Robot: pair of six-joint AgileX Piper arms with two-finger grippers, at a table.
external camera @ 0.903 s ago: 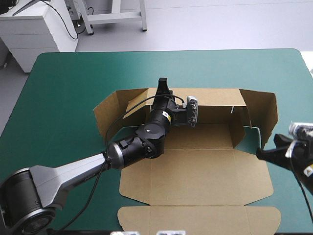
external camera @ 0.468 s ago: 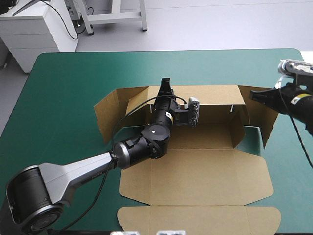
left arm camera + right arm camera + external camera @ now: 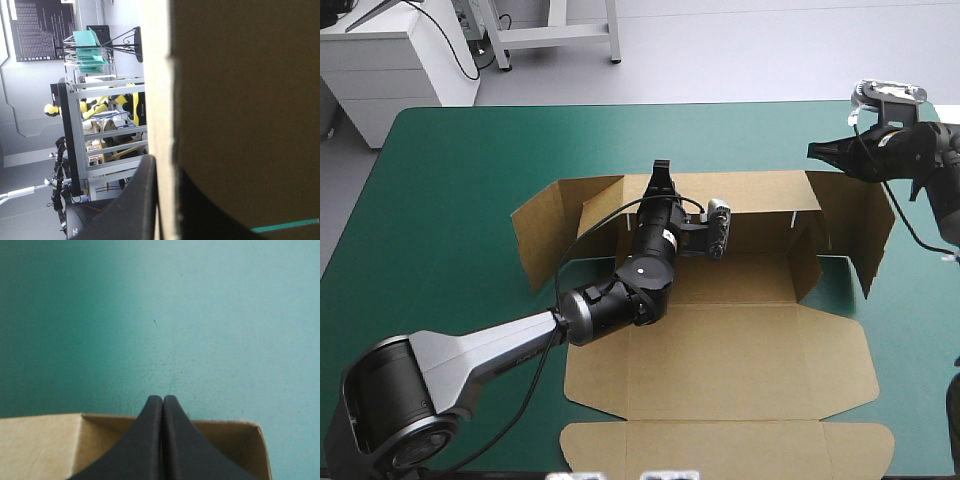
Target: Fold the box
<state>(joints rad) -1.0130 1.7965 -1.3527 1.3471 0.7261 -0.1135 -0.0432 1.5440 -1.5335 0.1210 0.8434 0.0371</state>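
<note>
The brown box (image 3: 720,360) lies as a cut sheet mid-table, its back wall and both side flaps raised and the lid panel flat toward the near edge. My left gripper (image 3: 660,173) is at the top edge of the back wall near its left end. In the left wrist view it (image 3: 165,167) is shut on the board (image 3: 240,100), one black finger on each face. My right gripper (image 3: 817,150) hovers shut above the right end of the back wall. In the right wrist view it (image 3: 163,398) points over a raised corner of the box (image 3: 40,440), with nothing held.
The teal-green cover (image 3: 460,170) runs wide left of the box and beyond the back wall. The right side flap (image 3: 865,235) stands near the table's right edge. The lid's front flap (image 3: 720,445) reaches almost to the near edge.
My right gripper has moved from beside the right flap's near end toward the far side, over the back wall's right end. The left arm has hardly shifted.
</note>
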